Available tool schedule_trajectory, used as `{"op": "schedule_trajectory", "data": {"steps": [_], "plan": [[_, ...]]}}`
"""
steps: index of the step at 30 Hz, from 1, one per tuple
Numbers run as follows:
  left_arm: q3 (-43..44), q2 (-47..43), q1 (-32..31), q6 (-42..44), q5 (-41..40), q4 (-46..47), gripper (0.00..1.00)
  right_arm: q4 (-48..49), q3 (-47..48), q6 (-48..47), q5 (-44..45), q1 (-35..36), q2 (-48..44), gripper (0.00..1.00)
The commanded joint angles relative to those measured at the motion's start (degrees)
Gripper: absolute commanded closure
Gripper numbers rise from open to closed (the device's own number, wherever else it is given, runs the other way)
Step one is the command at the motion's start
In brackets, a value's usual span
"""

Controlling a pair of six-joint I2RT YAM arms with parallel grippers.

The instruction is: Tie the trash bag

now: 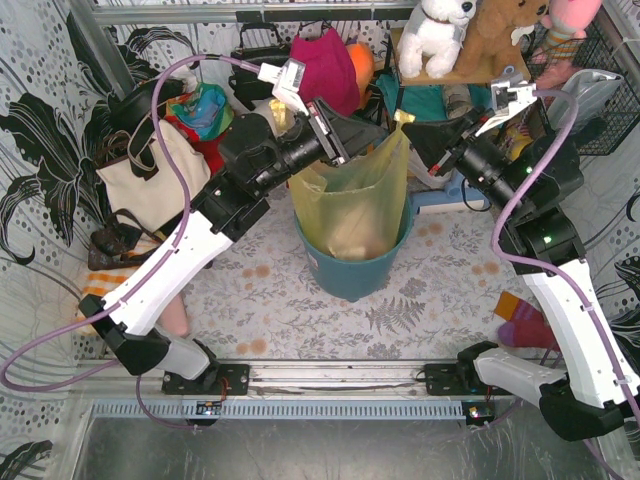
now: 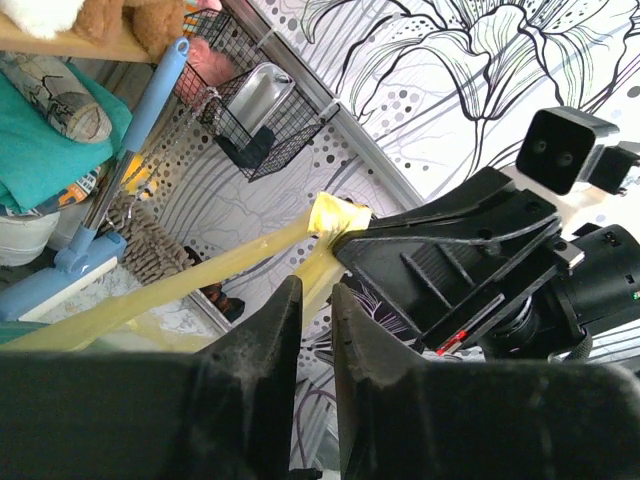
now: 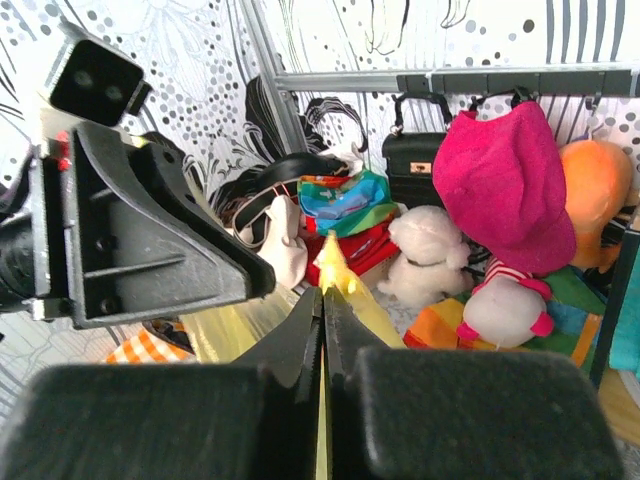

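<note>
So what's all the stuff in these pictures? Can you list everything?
trash bag: one, yellow-green, sitting in the bin, top pulled up
bin: one, teal, middle of the table
tote bag: one, cream with dark straps, left side
hat: one, bright pink, hanging at the back
handbag: one, black, hanging beside the hat
white plush toy: one, white, up high at the back
brown plush toy: one, brown, next to the white one
wire basket: one, black, far right
left tool: one, black, partly open near the bag's top
right tool: one, black, pinching the bag's tip
</note>
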Motion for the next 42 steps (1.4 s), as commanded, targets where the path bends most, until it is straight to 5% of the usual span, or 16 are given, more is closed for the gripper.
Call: {"op": "schedule_trajectory", "data": {"steps": [1,11,25,28,32,42], "plan": [[-0.32,0.17,0.29,-1.76,2.25,5.17,0.72,6.95,-0.8,1.57,-1.64,0.21,-1.68,1.0],[-3.82,1.52,2.34,-9.58,5.88,16.08,0.54,9.97,-3.4,3.52,-3.96,0.2,-2.1,1.0],[-3.15,2.12,3.45,-11.83,8.85,17.77,0.49,16.54,-3.18,4.74,-4.39,0.2,-1.61,1.0],[-3.03,1.92,3.49,-11.51,8.74,17.35,0.49,16.15,-2.67,4.64,-5.24,0.2,-1.26,0.75],[-2.95,1.62,3.47,-10.67,8.17,16.2,0.49,13.31,-3.32,2.74,-4.52,0.2,-2.75,0.55],[-2.23,0.8,3.48,-8.41,6.46,13.35,0.47,3.86,0.0,-3.09,-2.73,0.21,-0.96,0.51]]}}
